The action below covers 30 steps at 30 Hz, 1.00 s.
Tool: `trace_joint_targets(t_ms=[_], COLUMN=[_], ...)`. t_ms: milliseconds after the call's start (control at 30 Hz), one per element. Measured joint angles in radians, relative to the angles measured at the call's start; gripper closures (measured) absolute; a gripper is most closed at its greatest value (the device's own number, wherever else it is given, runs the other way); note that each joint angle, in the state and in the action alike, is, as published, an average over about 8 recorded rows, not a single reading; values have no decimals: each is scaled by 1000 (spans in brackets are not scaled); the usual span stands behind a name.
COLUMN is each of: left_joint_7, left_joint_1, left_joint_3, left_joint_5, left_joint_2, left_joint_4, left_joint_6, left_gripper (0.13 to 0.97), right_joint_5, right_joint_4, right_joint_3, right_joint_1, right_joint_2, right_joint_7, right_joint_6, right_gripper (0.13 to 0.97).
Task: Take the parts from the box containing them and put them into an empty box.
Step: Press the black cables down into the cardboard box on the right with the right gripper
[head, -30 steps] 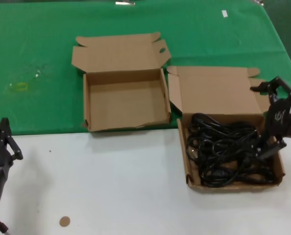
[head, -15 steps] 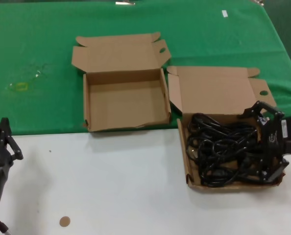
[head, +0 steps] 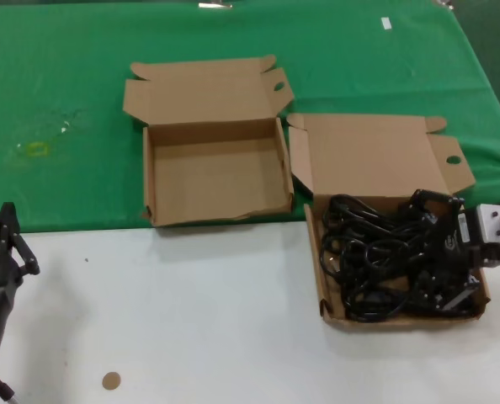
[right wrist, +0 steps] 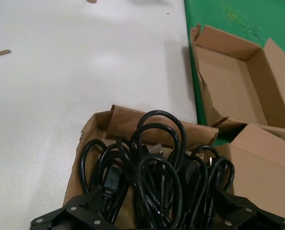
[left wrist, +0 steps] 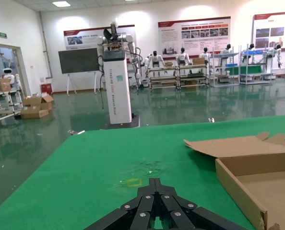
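The box containing the parts (head: pixel 324 278) sits at the right on the white table; a tangle of black power cables (head: pixel 372 261) fills it. My right gripper (head: pixel 428 252) is down inside this box at its right side, open, with its jaws spread wide either side of the cable bundle (right wrist: pixel 157 158). The empty box (head: pixel 216 172) lies to the left on the green cloth with its lid folded back, and it also shows in the right wrist view (right wrist: pixel 229 86). My left gripper (head: pixel 2 240) stays parked at the near left, its fingertips (left wrist: pixel 155 181) pressed together.
Both box lids (head: pixel 376 151) lie open toward the far side, their ear flaps sticking out. Green cloth (head: pixel 65 84) covers the far half of the table and white surface (head: pixel 191 320) the near half. A small brown disc (head: pixel 110 380) lies near the front edge.
My right gripper has dropped from above the box's right edge and moved left, down onto the cables. The left arm has not moved.
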<state>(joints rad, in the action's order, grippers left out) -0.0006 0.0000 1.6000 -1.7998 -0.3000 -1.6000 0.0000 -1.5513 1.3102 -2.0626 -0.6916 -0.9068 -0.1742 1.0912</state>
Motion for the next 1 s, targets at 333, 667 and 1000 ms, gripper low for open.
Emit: trace_joint_targets(t_ms=[333,667,1000], left_joint_7=[0,0,0], left_joint_1=[0,0,0], left_joint_3=[0,0,0], left_joint_5=[0,0,0], left_joint_2=[0,0,0], left_joint_4=[0,0,0], left_joint_6=[0,0,0], left_gripper=[953,953,953], right_joint_5=[49,79,93], right_joint_4=[-51,-62,-62], right_joint_3=[-3,2,8], right_joint_1=[-36,-44,-46], right_joint_2=[43,57,57], right_joint_7=[-17,-16,-17], right_joint_6=[34,50,69], right_gripper=[340,549,746])
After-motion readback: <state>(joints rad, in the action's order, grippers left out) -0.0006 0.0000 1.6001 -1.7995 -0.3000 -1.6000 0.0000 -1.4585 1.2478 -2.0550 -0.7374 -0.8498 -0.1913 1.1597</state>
